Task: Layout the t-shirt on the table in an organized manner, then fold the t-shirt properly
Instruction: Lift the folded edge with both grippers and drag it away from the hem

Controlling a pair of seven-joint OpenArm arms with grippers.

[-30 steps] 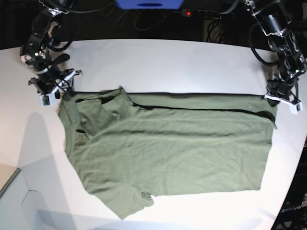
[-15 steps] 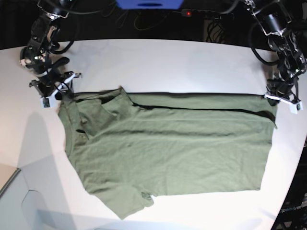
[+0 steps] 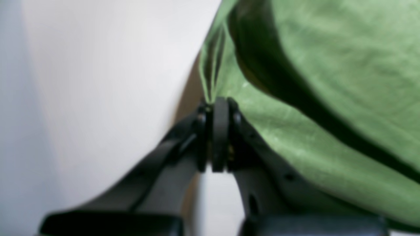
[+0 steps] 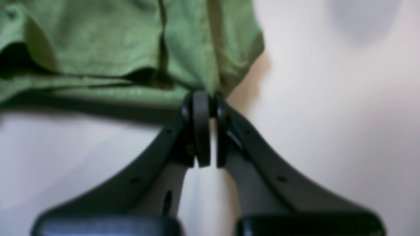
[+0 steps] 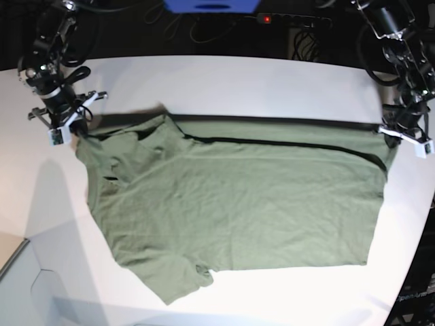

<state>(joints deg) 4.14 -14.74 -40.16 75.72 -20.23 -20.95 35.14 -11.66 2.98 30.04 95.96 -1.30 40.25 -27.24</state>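
So the olive-green cotton t-shirt (image 5: 238, 204) lies spread across the big white surface (image 5: 238, 81), with the left gripper (image 3: 219, 105) and right gripper (image 4: 205, 96) each pinching one of its far corners.

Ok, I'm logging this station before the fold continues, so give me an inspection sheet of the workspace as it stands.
Surface: white table with a curved edge, bare around the shirt.
Job's things: olive t-shirt lies spread across the table; a sleeve is bunched at its near edge, and its far edge is pulled into a straight line between the two hands.
Clutter: nothing seen.
Grippers: left hand shut on the shirt's corner; right hand shut on the shirt's edge.
Cables: dark cables hang from both arms and run behind the table.
Surroundings: dark background with a blue object and a small red light.
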